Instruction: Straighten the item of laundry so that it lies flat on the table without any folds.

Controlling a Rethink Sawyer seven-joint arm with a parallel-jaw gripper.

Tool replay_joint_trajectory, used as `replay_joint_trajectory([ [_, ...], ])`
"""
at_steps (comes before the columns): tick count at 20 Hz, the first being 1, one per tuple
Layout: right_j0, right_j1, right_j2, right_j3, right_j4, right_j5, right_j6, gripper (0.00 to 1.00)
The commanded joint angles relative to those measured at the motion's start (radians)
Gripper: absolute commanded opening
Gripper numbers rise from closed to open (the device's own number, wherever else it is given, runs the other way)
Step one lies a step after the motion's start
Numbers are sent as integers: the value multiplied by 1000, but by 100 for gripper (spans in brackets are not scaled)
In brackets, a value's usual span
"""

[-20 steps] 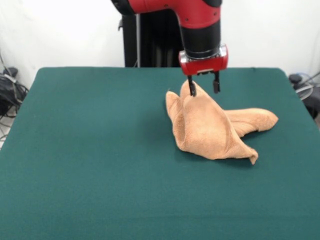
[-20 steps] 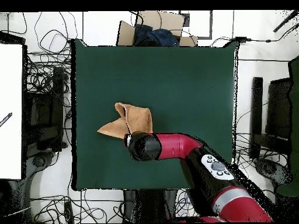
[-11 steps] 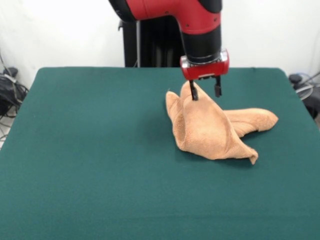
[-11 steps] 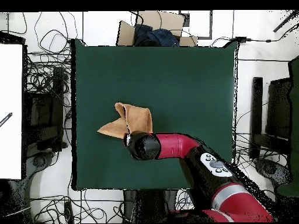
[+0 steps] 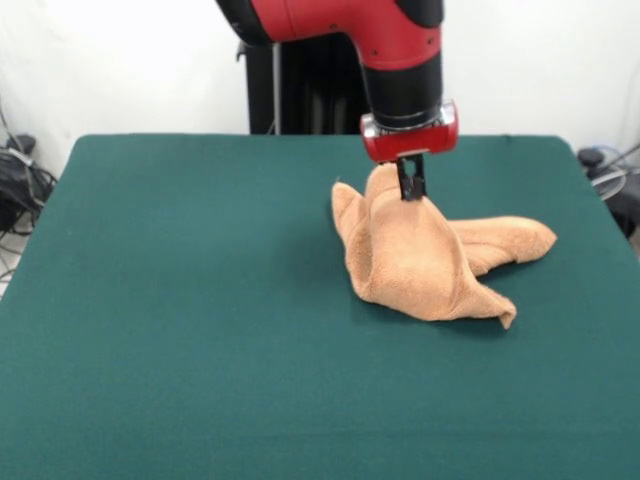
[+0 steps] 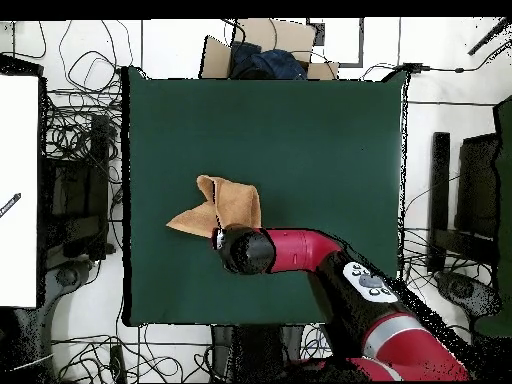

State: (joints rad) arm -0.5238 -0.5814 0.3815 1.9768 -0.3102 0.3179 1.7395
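Dark green felt is covering the table [image 5: 180, 330], which is filling most of the front view. The red and black arm [image 5: 400, 50] is coming down from the top centre of the frame. The towel [image 5: 430, 260], light orange-tan terry cloth, is lying right of centre in a crumpled heap: one flap is trailing toward the right edge of the frame, another is ending in a point at lower right, and a peak is standing up at the upper left of the heap. In the overhead view the towel [image 6: 225, 205] is sitting left of centre on the table [image 6: 320, 140], with the arm partly covering its lower edge.

The gripper [image 5: 411, 188] is sitting on that raised peak with its fingers drawn together, pinching a fold of the cloth.

Assessment: the grasp phase appears complete; the lift and spread are outstanding. To perform it well, the pinch should be holding a single layer near an edge, the lift should be going straight up until the folds are hanging free, and the drag should be heading toward the open left side.
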Motion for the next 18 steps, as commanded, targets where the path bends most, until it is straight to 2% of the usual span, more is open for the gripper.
replay_joint_trajectory([
  [1,-7,42,11,-80,-54,-65,43,0],
  [6,-3,37,8,-79,-51,-63,47,0],
  [9,-9,-32,9,-33,-18,-7,63,0],
  [13,-30,-40,32,-21,-19,-5,47,0],
  [14,-38,-29,41,-19,-25,-18,42,100],
  [18,-27,-41,28,-8,-56,-74,51,100],
])
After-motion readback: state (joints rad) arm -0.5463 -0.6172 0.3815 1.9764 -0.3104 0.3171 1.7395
